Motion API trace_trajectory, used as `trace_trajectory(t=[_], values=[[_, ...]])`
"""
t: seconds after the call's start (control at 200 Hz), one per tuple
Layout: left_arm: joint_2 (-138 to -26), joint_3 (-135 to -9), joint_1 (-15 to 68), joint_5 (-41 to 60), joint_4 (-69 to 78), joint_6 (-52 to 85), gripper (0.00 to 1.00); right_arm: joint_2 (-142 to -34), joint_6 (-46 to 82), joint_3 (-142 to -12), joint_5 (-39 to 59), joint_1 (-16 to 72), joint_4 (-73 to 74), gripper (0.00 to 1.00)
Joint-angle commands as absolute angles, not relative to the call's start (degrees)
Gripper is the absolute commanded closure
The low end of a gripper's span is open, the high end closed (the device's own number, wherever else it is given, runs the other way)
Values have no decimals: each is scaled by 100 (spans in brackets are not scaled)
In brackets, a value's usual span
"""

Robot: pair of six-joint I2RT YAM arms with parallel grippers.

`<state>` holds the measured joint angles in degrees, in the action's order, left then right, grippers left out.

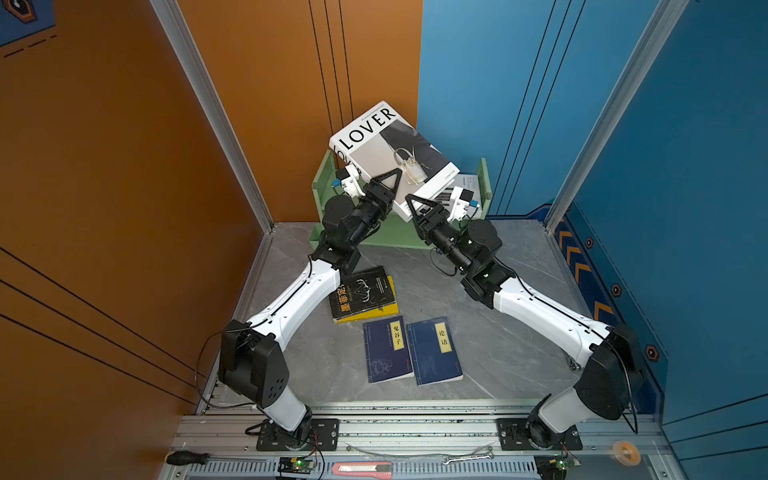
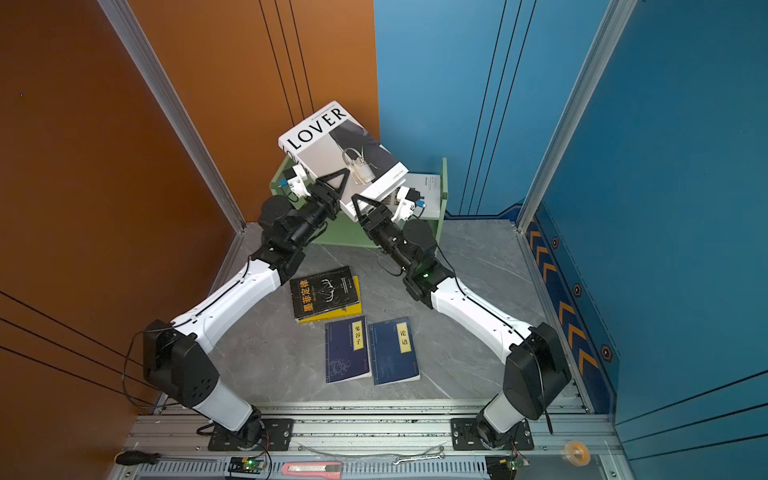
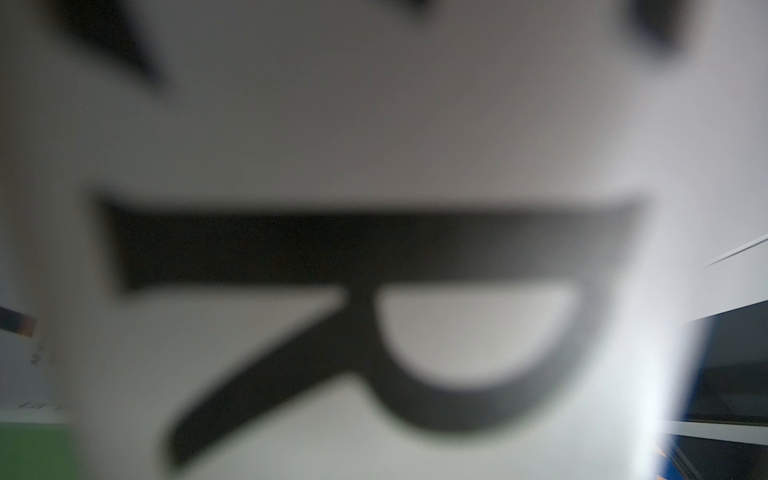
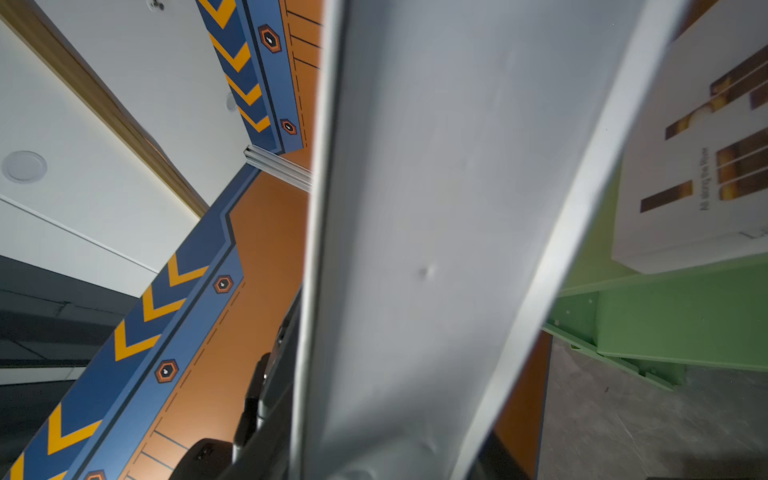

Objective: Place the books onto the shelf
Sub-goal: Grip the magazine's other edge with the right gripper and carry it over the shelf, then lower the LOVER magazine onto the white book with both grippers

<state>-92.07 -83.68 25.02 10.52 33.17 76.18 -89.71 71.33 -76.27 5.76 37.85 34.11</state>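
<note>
Above the shelf (image 1: 323, 178), upper centre in both top views, the tilted LOVER book (image 1: 386, 141) is clamped by the left gripper (image 1: 391, 180). The right gripper (image 1: 415, 203) straddles its lower corner; grip cannot be told.

You see the white LOVER book (image 1: 386, 141) (image 2: 332, 145) raised and tilted at upper centre in both top views, cover up, its lower edge over the pale green shelf (image 1: 322, 183). The white black-barred book (image 1: 467, 185) rests on the shelf's right end. At lower centre, the black book (image 1: 361, 293) with yellow characters lies on the yellow book (image 1: 388, 307), whose edges show at right and below. Just beneath them, the left navy book (image 1: 386, 351) and right navy book (image 1: 434, 351) lie flat, side by side, yellow labels up.
</note>
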Motion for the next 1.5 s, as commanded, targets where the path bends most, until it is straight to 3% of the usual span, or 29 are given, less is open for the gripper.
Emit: trace_trajectory(t=[0.0, 0.18, 0.3, 0.446, 0.566, 0.796, 1.187, 1.372, 1.497], values=[[-9179, -8540, 2431, 1324, 3969, 7815, 81, -8979, 7008, -7769, 608, 3721, 3514, 60], [-9319, -8622, 2160, 1623, 4007, 7966, 51, -8983, 7034, -7930, 1204, 3464, 3419, 68], [-9346, -8669, 1751, 1982, 4004, 8080, 36, -8914, 7084, -8127, 1871, 3143, 2837, 68], [-9586, -9044, 1303, 3142, 3939, 8219, 25, -8804, 6898, -8427, 2810, 2786, 1852, 67], [-9765, -9261, 1070, 4019, 3935, 8295, 23, -8655, 6897, -8332, 3296, 2584, 1837, 66], [-9617, -9167, 609, 4725, 3964, 8339, 27, -8365, 6438, -8272, 3428, 2342, 1007, 66], [-9426, -8798, 212, 4906, 3964, 8314, 31, -8116, 6372, -8121, 3731, 2208, 1024, 66], [-9431, -8921, 211, 5237, 3963, 8322, 40, -8097, 6333, -8043, 3651, 2197, 1049, 66], [-9399, -8803, 228, 5376, 3964, 8341, 52, -8096, 6247, -8019, 3499, 2206, 1011, 66]])
